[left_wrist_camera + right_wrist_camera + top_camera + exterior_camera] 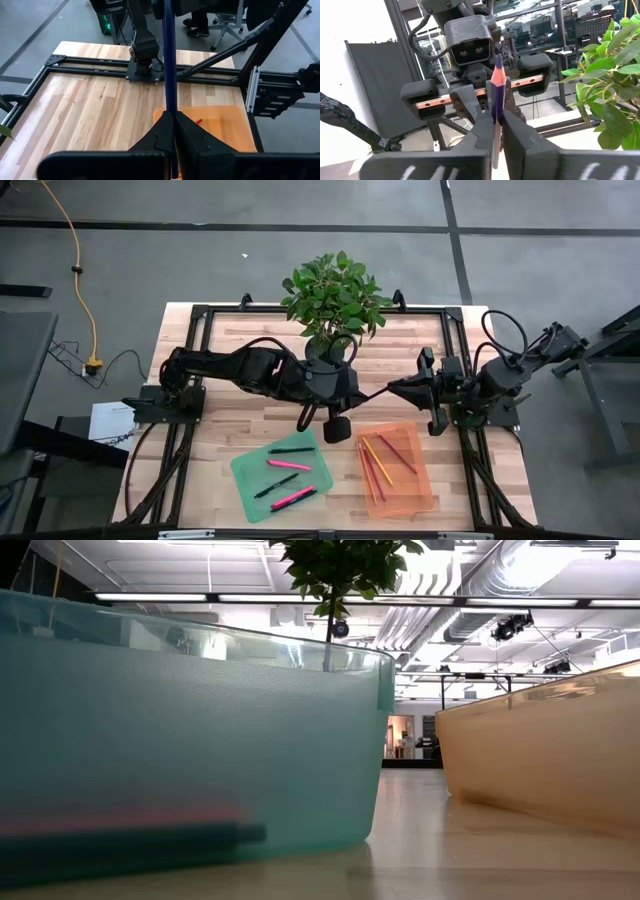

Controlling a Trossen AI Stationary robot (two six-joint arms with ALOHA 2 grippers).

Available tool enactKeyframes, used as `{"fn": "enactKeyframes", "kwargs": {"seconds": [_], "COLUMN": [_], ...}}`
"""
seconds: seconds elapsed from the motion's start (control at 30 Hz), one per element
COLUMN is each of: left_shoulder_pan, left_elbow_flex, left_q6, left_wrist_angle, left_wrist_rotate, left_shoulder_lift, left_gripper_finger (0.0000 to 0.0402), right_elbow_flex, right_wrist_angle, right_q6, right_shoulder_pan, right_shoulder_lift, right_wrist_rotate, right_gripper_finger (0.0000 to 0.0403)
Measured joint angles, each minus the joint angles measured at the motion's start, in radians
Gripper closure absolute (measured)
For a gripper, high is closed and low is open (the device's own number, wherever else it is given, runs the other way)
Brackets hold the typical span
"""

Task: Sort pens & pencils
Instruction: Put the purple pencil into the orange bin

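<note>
A dark blue pencil [375, 392] hangs level in the air between my two grippers, above the table's middle. My left gripper [357, 397] is shut on one end and my right gripper [394, 387] on the other. The right wrist view shows its sharpened tip [498, 65] in front of the left gripper. Several pink and black pens [288, 465] lie in a green tray [250, 470]. Red, orange and yellow pencils [385, 460] lie in an orange tray [420, 480]. The low view shows both tray walls but no gripper. My left gripper pinches the blue pencil's shaft [170, 100] between its two fingers [192, 137], slanting down from the table's left and along the pencil. The pencil runs back between the fingers and is clear of the table. My right gripper pinches the shaft [496, 107] between its fingers [517, 135], level from the table's right and along the pencil. The sharpened tip sticks out past its fingertips toward the left gripper.
A potted plant [335, 295] stands at the table's far edge, just behind the grippers. A black frame [200, 320] runs along the table's edges. Bare wood lies between the trays and the grippers.
</note>
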Motion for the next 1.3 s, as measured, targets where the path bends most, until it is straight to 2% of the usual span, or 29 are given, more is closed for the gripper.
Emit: {"fn": "enactKeyframes", "kwargs": {"seconds": [0.27, 0.7, 1.07, 1.3], "left_shoulder_pan": [0.000, 0.001, 0.001, 0.001], "left_elbow_flex": [0.000, -0.001, -0.001, 0.000], "left_q6": [0.010, -0.003, -0.054, 0.036], "left_wrist_angle": [-0.029, -0.375, -0.573, -0.623], "left_wrist_rotate": [-0.007, -0.134, -0.296, -0.322], "left_shoulder_lift": [0.000, -0.001, -0.039, -0.084], "left_gripper_finger": [0.0401, 0.0401, 0.0401, 0.0400], "right_elbow_flex": [0.000, 0.002, 0.002, 0.001], "right_wrist_angle": [-0.015, -0.129, -0.391, -0.498], "right_q6": [0.004, 0.131, 0.363, 0.502], "right_shoulder_pan": [0.000, 0.002, 0.030, 0.066], "right_shoulder_lift": [0.000, -0.006, -0.006, -0.005], "right_wrist_rotate": [0.000, -0.009, -0.081, -0.104], "right_gripper_finger": [0.0399, 0.0402, 0.0402, 0.0403]}}
